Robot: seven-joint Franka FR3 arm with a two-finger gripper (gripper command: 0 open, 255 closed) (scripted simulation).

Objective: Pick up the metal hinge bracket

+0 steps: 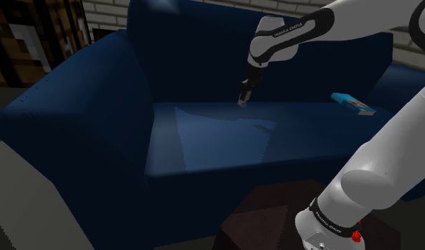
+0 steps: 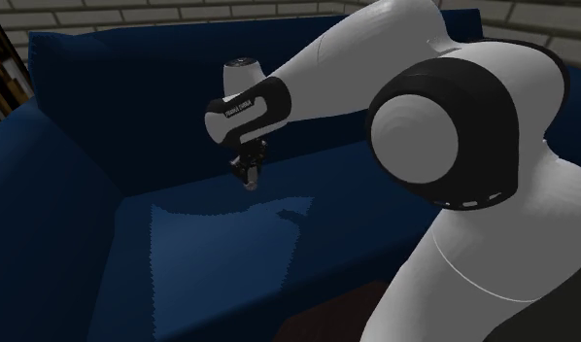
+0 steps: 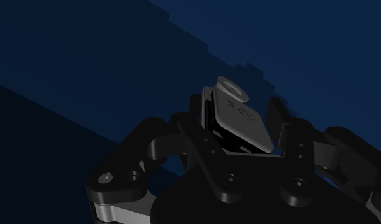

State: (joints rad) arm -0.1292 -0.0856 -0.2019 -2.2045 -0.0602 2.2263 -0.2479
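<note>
The hinge bracket (image 3: 239, 114) is a small grey metal piece with a round eye at its far end. My black gripper (image 3: 241, 130) is shut on the bracket, one finger on each side of it. In the shoulder view the gripper (image 1: 243, 99) hangs just above the dark blue sofa seat (image 1: 204, 138), near the backrest, and the bracket (image 1: 241, 104) shows as a pale speck at its tip. From the second exterior view the gripper (image 2: 248, 175) also hovers over the seat cushion (image 2: 221, 243), slightly off the fabric.
The sofa's tall backrest (image 1: 197, 57) rises right behind the gripper and a thick armrest (image 1: 76, 106) lies at the shoulder view's left. A light blue flat object (image 1: 352, 104) rests on the seat's far right. A brick wall (image 1: 108, 11) stands behind.
</note>
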